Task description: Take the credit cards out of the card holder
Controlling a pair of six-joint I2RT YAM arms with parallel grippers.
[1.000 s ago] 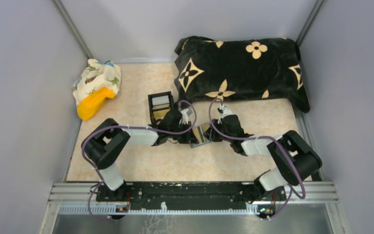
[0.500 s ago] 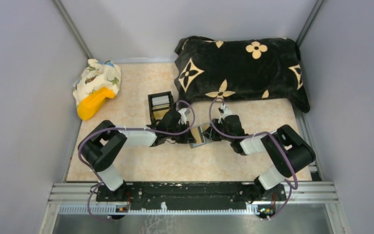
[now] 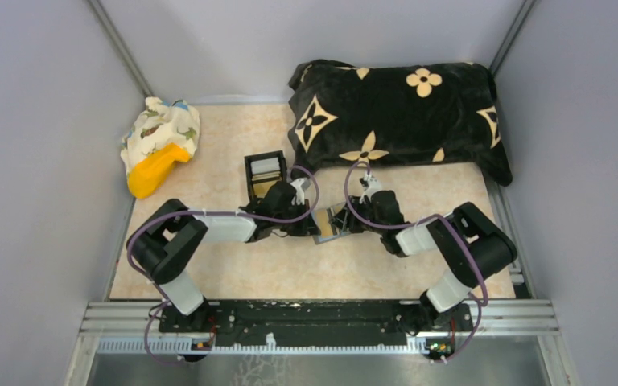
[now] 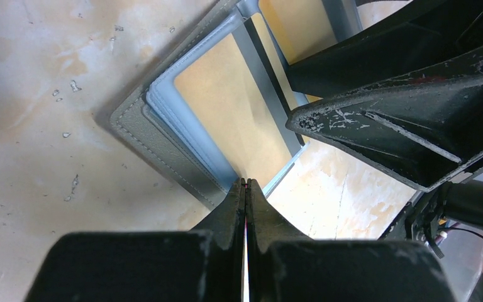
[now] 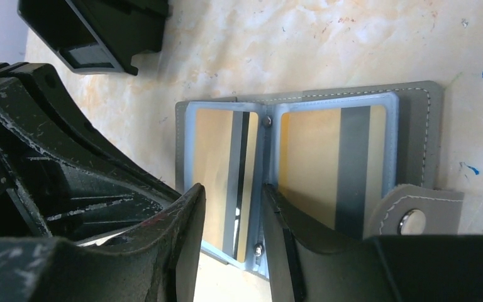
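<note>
Work is barely starting: my left pincer (image 4: 245,189) is pressing shut at the edge of the card holder (image 4: 157,151) lying open on the table (image 4: 31,157); my right pincer (image 5: 233,198) is hovering open over its gold cards (image 5: 308,163), none pulled out yet.

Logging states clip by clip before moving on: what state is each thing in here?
card holder: lying open, snap tab unfastened
credit cards: the two visible ones sit in their sleeves
left claw: shut, tips at the holder's edge
right claw: open, fingers either side of one sleeve
</note>
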